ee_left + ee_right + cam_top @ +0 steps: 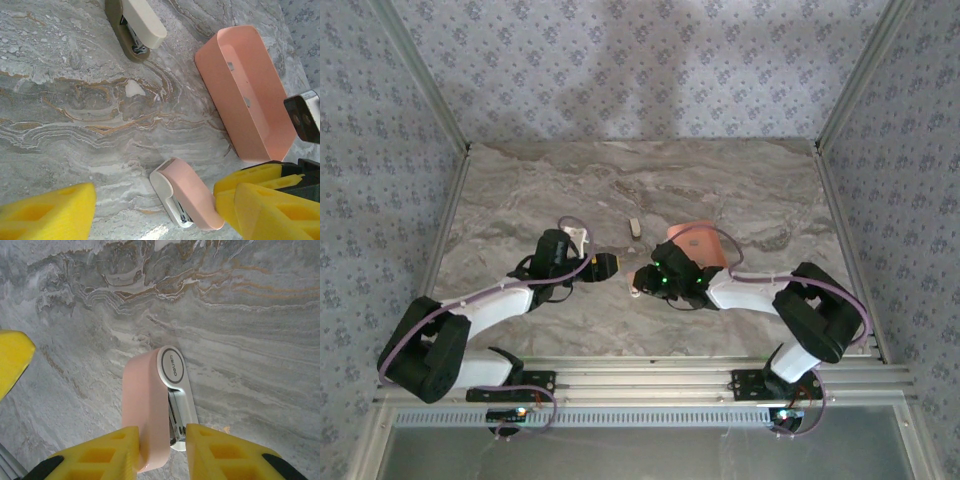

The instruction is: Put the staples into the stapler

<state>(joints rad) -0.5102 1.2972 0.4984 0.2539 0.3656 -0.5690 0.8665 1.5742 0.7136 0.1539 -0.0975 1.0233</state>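
The stapler (150, 395), pale pink with a white base and a metal rail inside, lies on its side on the marble table. My right gripper (162, 437) is part open over its end, one yellow finger (117, 450) by the pink top and the other by the white base. In the left wrist view the stapler (192, 195) lies between the fingers of my open left gripper (160, 207), which does not touch it. In the top view, my left gripper (607, 265) faces my right gripper (642, 282) at mid-table. Two tiny grey pieces, apparently the staples (230, 65), lie in the salmon tray.
The salmon tray (260, 135) stands just beyond the stapler and right of it, close to my right arm, and shows in the top view as the tray (705, 238). A second stapler, cream and olive-brown (137, 22), lies farther back on the table (520, 190).
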